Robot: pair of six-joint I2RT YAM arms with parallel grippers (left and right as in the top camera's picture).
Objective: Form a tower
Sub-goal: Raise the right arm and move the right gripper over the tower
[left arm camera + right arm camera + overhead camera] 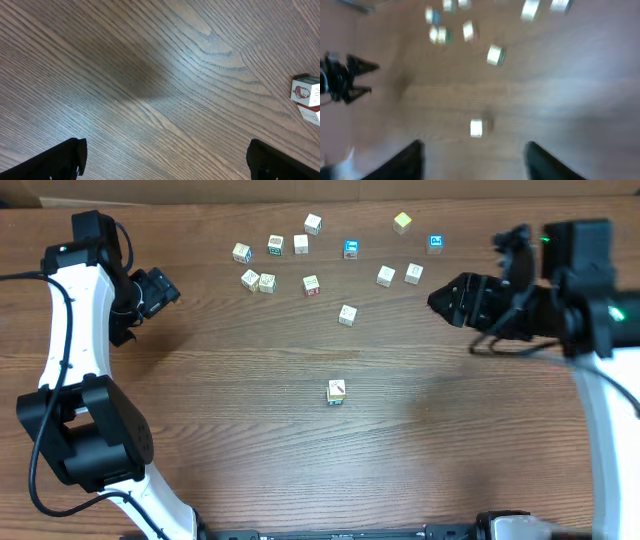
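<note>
On the table [230, 430], overhead view: the tower [336, 392] stands alone mid-table, well apart from everything. It is seen from above, so its levels cannot be counted; the top face is pale with a red mark, and a green sliver shows at its lower edge. Loose cubes [301, 244] lie scattered along the far side. The left gripper [168, 288] hangs at far left near the cubes, and the right gripper [436, 300] at far right. Neither touches a cube.

Left wrist view: the left gripper [165, 150] has its fingers [65, 157] spread wide at the bottom corners, with only bare wood between them and nothing held. Two cubes [306, 92] sit at the right edge, one just beside the other, the upper one with a red print.

Right wrist view, blurred: the right gripper [472, 160] has its fingers [407, 162] apart with a clear gap and nothing gripped. The tower [476, 128] is a small pale block just beyond the gap, not touched. Loose cubes [495, 55] are smeared across the top.
</note>
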